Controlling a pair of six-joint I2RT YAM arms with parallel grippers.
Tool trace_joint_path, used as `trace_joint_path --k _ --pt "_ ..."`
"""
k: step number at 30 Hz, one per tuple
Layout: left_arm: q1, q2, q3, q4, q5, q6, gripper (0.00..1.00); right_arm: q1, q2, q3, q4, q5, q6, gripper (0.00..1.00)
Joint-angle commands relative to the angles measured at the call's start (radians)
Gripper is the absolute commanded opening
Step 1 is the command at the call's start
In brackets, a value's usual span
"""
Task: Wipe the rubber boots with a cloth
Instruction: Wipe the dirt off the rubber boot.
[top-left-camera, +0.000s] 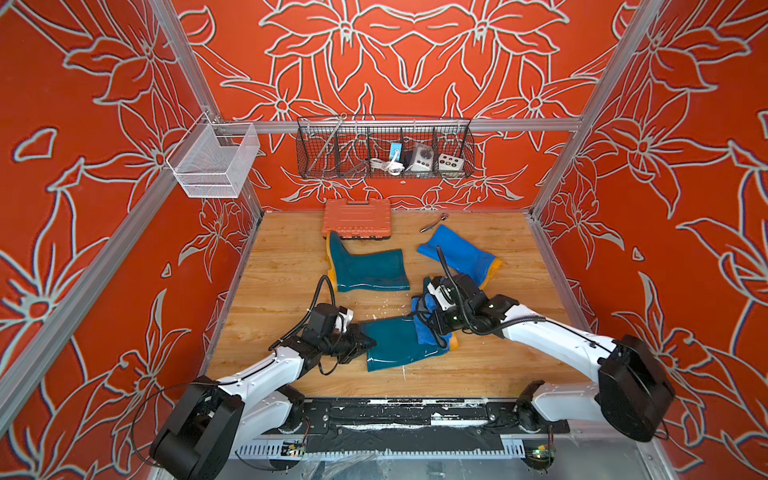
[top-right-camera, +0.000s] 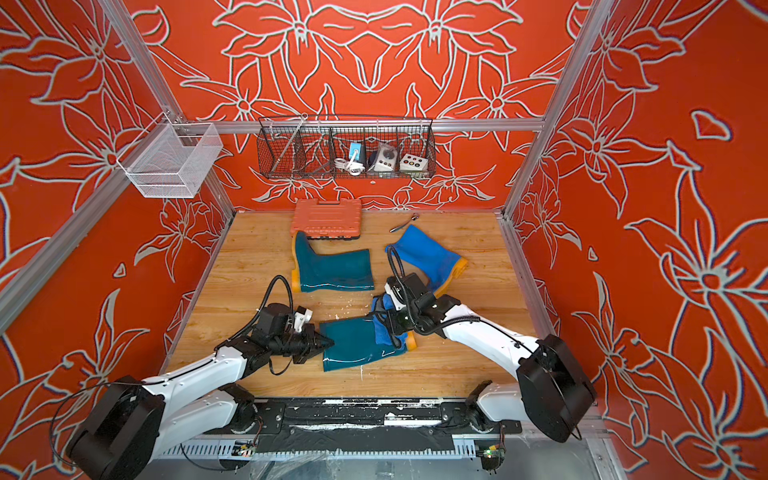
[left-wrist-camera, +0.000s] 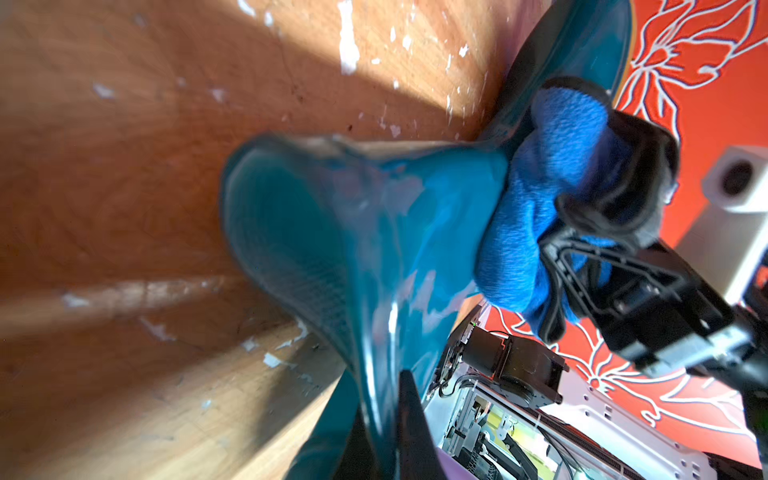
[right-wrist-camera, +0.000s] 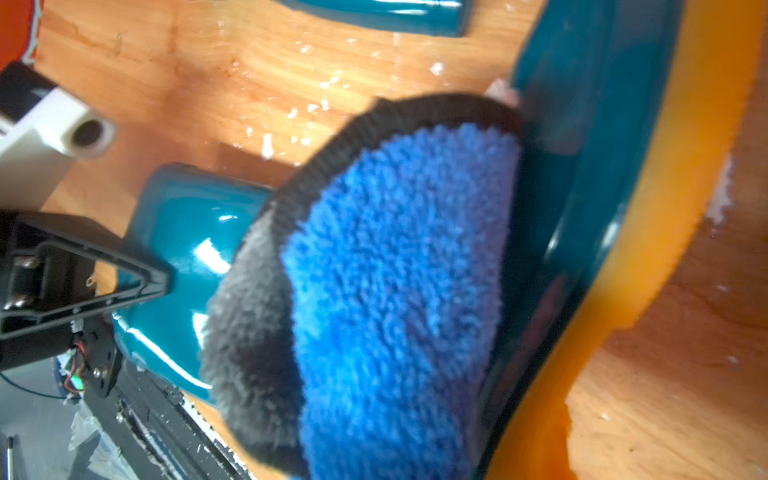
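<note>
Near the front edge of the tabletop, the left gripper is pinching the floppy cuff of the near teal boot, probably the surest hold on slick rubber; the right gripper is clamping the soft cloth against its ankle.

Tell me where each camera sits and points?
Top views: overhead, facing down at the wooden floor; left arm and right arm show.
Left wrist: on the left arm, facing the near teal boot its left hand pinches.
Right wrist: on the right arm, facing the cloth on that boot; left hand shows.
Shared: both wrist views show boot and cloth.
</note>
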Motion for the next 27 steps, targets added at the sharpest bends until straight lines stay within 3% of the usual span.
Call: trace_joint_path --k 1,4,8,11,15,18,20,22,25,27 --pt "0.008 0.01 0.019 0.041 0.012 -0.006 0.0 0.184 0.113 0.11 -0.011 0.07 -0.009 0.0" --pt "0.01 0.009 0.028 0.027 0.017 -0.002 0.0 0.289 0.259 0.233 0.004 0.015 -0.004 0.0" --pt "0.015 -0.008 0.03 -0.008 0.025 0.011 0.0 0.296 0.307 0.28 -0.105 0.114 -0.055 0.0" --pt "0.026 -0.029 0.03 -0.04 0.036 0.026 0.0 0.176 0.236 0.193 -0.175 0.175 -0.089 0.0" --pt "0.035 -0.031 0.037 -0.046 0.044 0.027 0.0 -0.092 0.032 -0.014 -0.147 0.115 -0.093 0.0" --pt "0.036 -0.016 0.059 -0.035 0.058 0.02 0.0 -0.107 -0.078 -0.069 -0.109 0.113 -0.083 0.0" --pt "0.036 -0.004 0.078 -0.029 0.066 0.01 0.0 -0.051 -0.092 -0.075 -0.049 0.093 -0.043 0.0" --pt "0.036 0.012 0.101 -0.026 0.075 0.0 0.0 0.119 -0.053 -0.022 -0.018 0.187 -0.05 0.0" --pt "0.036 0.034 0.128 -0.029 0.087 -0.012 0.0 0.326 0.096 0.111 0.024 0.193 -0.078 0.0" --pt "0.036 0.046 0.137 -0.027 0.093 -0.02 0.0 0.407 0.191 0.179 0.056 0.163 -0.095 0.0"
